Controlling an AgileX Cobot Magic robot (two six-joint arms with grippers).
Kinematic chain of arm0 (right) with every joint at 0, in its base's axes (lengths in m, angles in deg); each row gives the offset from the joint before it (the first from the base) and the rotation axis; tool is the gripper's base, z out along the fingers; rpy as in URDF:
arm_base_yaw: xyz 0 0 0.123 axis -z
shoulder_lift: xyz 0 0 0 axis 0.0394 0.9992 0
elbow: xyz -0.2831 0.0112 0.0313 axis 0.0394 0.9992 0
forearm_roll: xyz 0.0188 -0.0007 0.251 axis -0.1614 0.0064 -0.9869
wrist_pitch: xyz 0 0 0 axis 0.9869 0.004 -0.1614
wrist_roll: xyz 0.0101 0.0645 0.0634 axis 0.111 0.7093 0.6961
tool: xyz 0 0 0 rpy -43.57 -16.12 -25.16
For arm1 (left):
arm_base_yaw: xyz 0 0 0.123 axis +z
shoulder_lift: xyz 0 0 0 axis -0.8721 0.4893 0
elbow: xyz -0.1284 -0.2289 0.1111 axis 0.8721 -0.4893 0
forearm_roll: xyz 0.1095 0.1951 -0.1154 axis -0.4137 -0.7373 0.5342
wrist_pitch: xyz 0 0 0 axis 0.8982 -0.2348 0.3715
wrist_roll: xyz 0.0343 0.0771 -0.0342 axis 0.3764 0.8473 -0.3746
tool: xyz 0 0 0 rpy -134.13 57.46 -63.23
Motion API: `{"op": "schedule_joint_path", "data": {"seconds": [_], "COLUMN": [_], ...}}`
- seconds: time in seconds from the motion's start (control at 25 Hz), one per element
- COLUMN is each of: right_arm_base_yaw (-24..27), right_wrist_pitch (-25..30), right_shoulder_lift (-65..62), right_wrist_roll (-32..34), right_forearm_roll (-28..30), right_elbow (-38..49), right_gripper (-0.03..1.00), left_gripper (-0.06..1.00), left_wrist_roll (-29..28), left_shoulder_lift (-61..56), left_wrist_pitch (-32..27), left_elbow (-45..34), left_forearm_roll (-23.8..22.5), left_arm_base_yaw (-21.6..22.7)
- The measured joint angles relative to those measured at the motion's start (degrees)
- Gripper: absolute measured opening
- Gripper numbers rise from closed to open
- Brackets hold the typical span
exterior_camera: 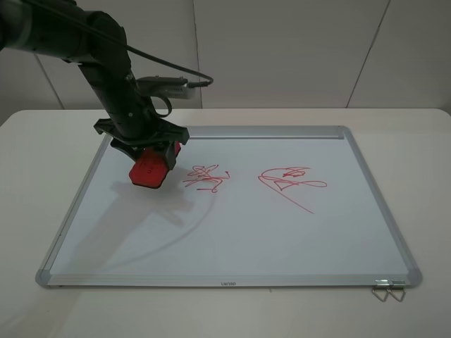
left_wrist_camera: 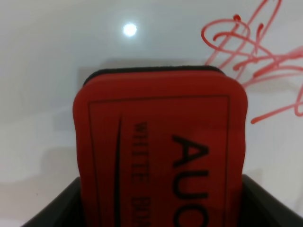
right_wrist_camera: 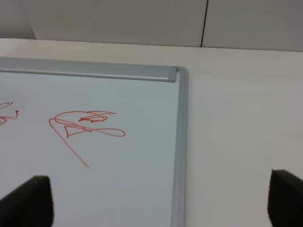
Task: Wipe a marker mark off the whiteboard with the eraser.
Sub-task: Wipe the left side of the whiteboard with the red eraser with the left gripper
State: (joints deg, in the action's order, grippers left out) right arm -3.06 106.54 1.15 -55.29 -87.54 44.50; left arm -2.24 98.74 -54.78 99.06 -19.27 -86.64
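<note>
Just beside marker mark [exterior_camera: 206,178], on side away from wider looped scribble [exterior_camera: 290,182]: eraser [exterior_camera: 148,170] clamped tight in left gripper [exterior_camera: 149,158], felt base facing whiteboard [exterior_camera: 246,239], contact unclear. Best done by pressing flat, sweeping across whole mark, stopping short of scribble. Reaching steeply down with left arm [exterior_camera: 106,63] from board edge beyond mark, wrist bent over eraser. Spread wide and empty, right gripper [right_wrist_camera: 156,203] well past scribble from mark

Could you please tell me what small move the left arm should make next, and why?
Probably slide the eraser to the right in the exterior view, across the whiteboard and onto the marker mark. The left gripper is shut on the eraser, which sits just left of the mark, and the mark looks whole and unwiped.
</note>
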Motion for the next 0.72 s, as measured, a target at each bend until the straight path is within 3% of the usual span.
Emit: {"op": "schedule_joint_path", "data": {"seconds": [0.32, 0.72], "right_arm_base_yaw": [0.0, 0.0], "right_wrist_pitch": [0.0, 0.0], "right_shoulder_lift": [0.0, 0.0], "right_wrist_roll": [0.0, 0.0], "right_forearm_roll": [0.0, 0.0], "right_elbow": [0.0, 0.0], "right_gripper": [0.83, 0.83], "left_gripper": [0.58, 0.58], "left_wrist_roll": [-9.6, -11.7], "left_shoulder_lift": [7.4, 13.7], "left_wrist_pitch": [-5.1, -3.6], "left_elbow": [10.5, 14.4], "left_forearm_roll": [0.2, -0.5], "left_arm_base_yaw": [0.0, -1.0]}}
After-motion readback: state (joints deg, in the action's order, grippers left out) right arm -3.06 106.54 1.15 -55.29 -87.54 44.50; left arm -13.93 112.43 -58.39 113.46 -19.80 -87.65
